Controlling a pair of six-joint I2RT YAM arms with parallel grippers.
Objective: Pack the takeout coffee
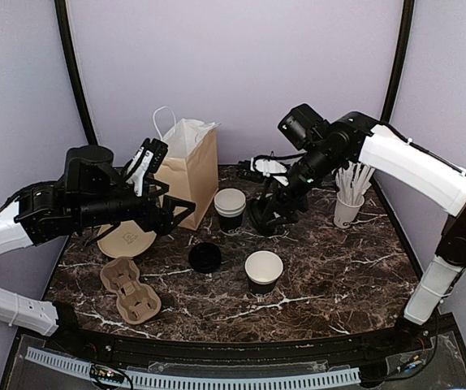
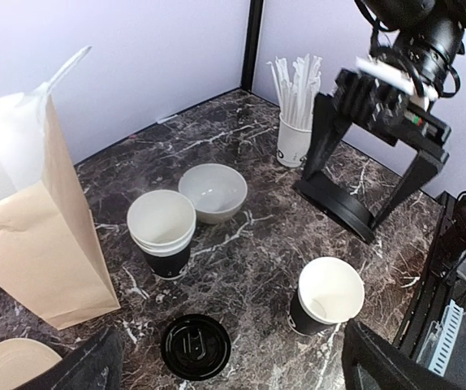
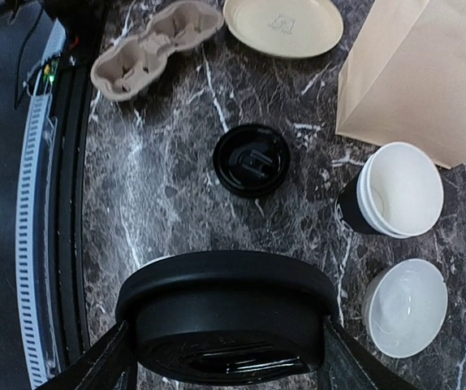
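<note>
The right pincer [image 3: 226, 357] is clamped across the rim of a black dome lid [image 3: 226, 292], probably so it can cap the open coffee cup [image 1: 264, 270] standing low in the centre of the overhead view. A second lid [image 1: 204, 257] lies near that cup, toward the frame's left. The stacked cups [image 1: 230, 210] wait beside the paper bag [image 1: 188, 166]. The left pincer [image 2: 231, 357] hangs spread apart and empty. The worktop [image 1: 338, 276] is dark veined marble, and the walls [image 1: 241, 65] are pale lilac.

Bowl [image 2: 213, 192], plate [image 3: 282, 26], straws [image 2: 296, 81] (standing upright).
</note>
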